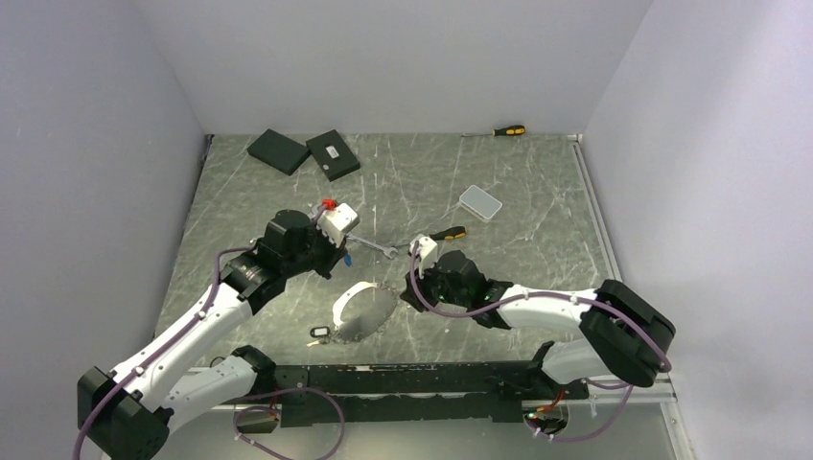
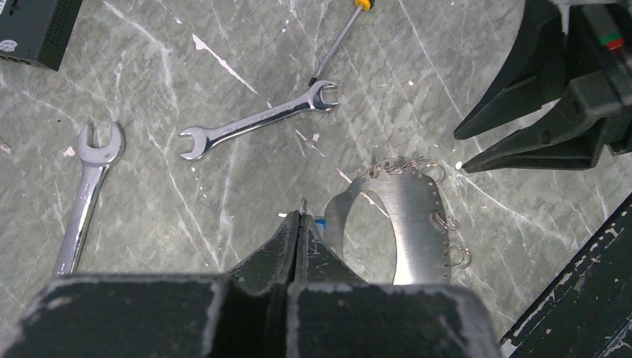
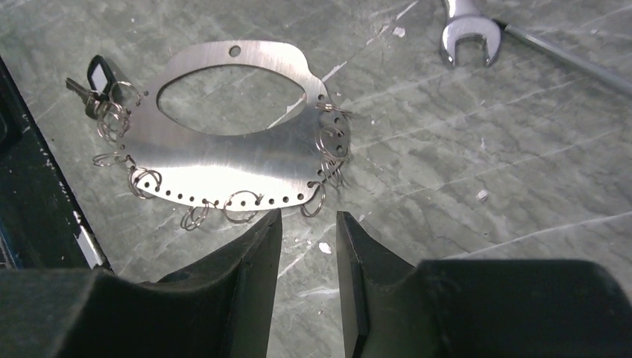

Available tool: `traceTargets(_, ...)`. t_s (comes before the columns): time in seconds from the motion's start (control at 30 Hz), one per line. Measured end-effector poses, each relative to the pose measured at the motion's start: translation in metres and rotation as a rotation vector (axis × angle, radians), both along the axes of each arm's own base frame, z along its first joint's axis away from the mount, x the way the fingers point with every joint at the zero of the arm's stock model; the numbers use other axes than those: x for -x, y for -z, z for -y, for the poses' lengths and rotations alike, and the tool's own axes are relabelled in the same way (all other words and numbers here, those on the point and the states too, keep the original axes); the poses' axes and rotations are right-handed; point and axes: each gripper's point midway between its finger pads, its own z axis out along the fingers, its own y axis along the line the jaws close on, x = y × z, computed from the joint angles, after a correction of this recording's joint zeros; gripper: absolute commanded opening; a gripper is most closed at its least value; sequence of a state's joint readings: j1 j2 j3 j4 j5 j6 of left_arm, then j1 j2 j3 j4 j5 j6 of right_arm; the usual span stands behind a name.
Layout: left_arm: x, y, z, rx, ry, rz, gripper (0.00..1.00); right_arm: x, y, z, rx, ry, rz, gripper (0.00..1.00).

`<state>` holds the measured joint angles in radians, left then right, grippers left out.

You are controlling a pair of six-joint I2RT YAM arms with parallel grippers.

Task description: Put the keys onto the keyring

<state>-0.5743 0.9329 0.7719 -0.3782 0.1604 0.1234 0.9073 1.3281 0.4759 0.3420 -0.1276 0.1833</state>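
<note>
Three plain, pale grey walls box in a desk (image 1: 537, 182) whose dark grey-green marbled top is crossed by thin white veins. The back wall (image 1: 383, 57) rises well beyond both the left pincer (image 2: 299, 218) and the right pincer (image 3: 308, 216). The left wall (image 1: 86, 172) stands out to the left pincer's side, the right wall (image 1: 709, 144) to the right pincer's side. A pale metal strip (image 1: 596, 220) edges the desk by the right wall. The light is soft and even. Small white flecks (image 3: 483, 195) dot the surface near the right pincer.

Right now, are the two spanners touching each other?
Apart. The left wrist view shows a stretch of bare table between the upper spanner and the left spanner; their nearest ends do not meet.
</note>
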Motion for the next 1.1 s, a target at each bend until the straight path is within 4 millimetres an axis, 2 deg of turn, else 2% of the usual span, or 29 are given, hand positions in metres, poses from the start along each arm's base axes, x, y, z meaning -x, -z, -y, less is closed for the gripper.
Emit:
traceTargets(0.17,0.0,0.0,0.0,0.0,0.0,-0.001,0.0,-0.003,0.016,-0.001,0.01,0.002,-0.073,0.34)
traceTargets(0.3,0.0,0.0,0.0,0.0,0.0,-0.001,0.0,-0.005,0.009,-0.012,-0.018,-0.039,-0.097,0.33)
traceTargets(0.43,0.0,0.0,0.0,0.0,0.001,-0.001,0.0,0.005,0.002,-0.021,-0.057,-0.084,-0.121,0.33)
traceTargets(0.53,0.0,0.0,0.0,0.0,0.001,-0.001,0.0,0.023,0.002,-0.033,-0.066,-0.117,-0.131,0.33)
traceTargets(0.6,0.0,0.0,0.0,0.0,0.001,-0.001,0.0,0.045,0.002,-0.044,-0.071,-0.151,-0.124,0.32)
traceTargets(0.7,0.0,0.0,0.0,0.0,-0.001,-0.001,0.0,0.07,0.006,-0.052,-0.074,-0.17,-0.133,0.29)
traceTargets(0.73,0.0,0.0,0.0,0.0,-0.001,-0.001,0.0,0.073,0.008,-0.053,-0.073,-0.156,-0.14,0.28)
traceTargets(0.9,0.0,0.0,0.0,0.001,-0.001,0.0,0.0,0.056,0.013,-0.048,-0.075,-0.006,-0.152,0.24)
traceTargets(1.1,0.0,-0.001,0.0,0.002,0.001,0.0,0.0,0.043,0.018,-0.041,-0.083,0.118,-0.162,0.24)
